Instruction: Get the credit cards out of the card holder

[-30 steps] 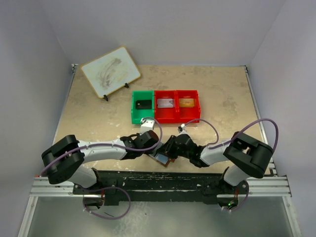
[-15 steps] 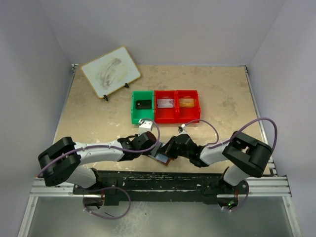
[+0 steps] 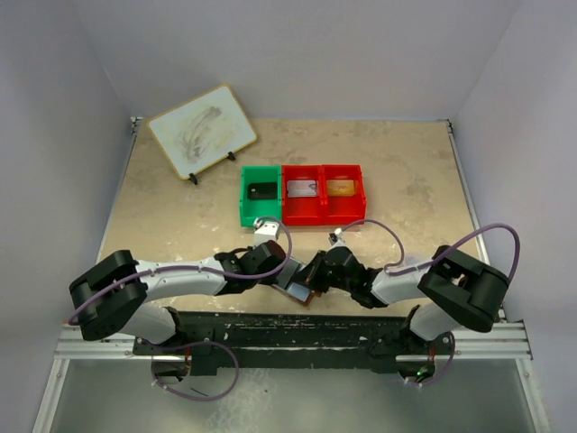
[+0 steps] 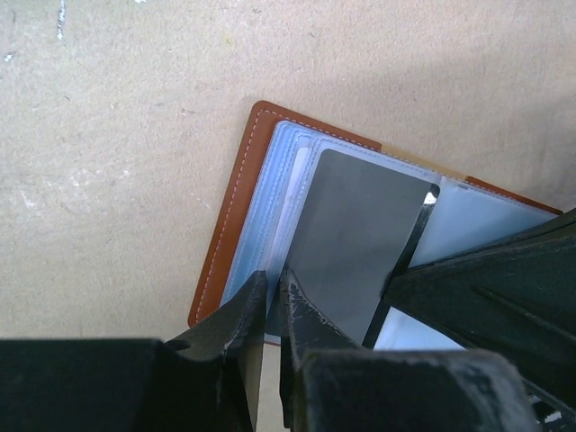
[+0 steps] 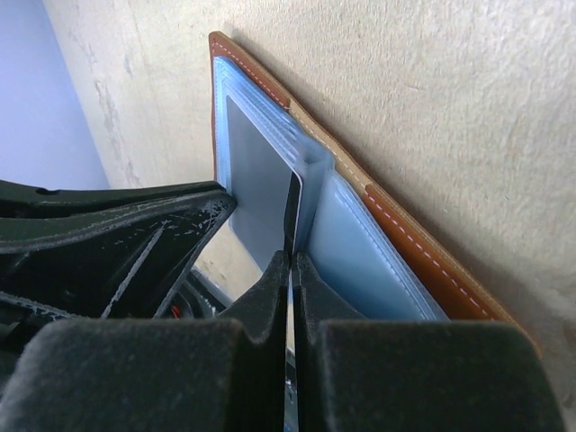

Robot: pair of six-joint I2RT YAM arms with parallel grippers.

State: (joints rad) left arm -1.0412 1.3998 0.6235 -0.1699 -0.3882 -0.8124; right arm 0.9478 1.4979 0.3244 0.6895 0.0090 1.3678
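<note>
Right gripper (image 5: 290,259) is pinched shut on the grey card (image 4: 360,243), lying lengthwise along its fingers; card holder (image 4: 225,243) is clamped by left gripper (image 4: 270,292).

From above, the small brown leather card holder (image 3: 300,291) lies mostly under the left end effector (image 3: 285,271) and the right end effector (image 3: 313,273); its middle shows between them. In the left wrist view the flat dark grey card (image 4: 360,234) loses its lower end behind black fingers (image 4: 310,324), and the holder's right half is covered by the other arm's finger. What lies in the green plastic bin (image 3: 243,194) and the two red plastic bins (image 3: 323,219) is a flat card each.
</note>
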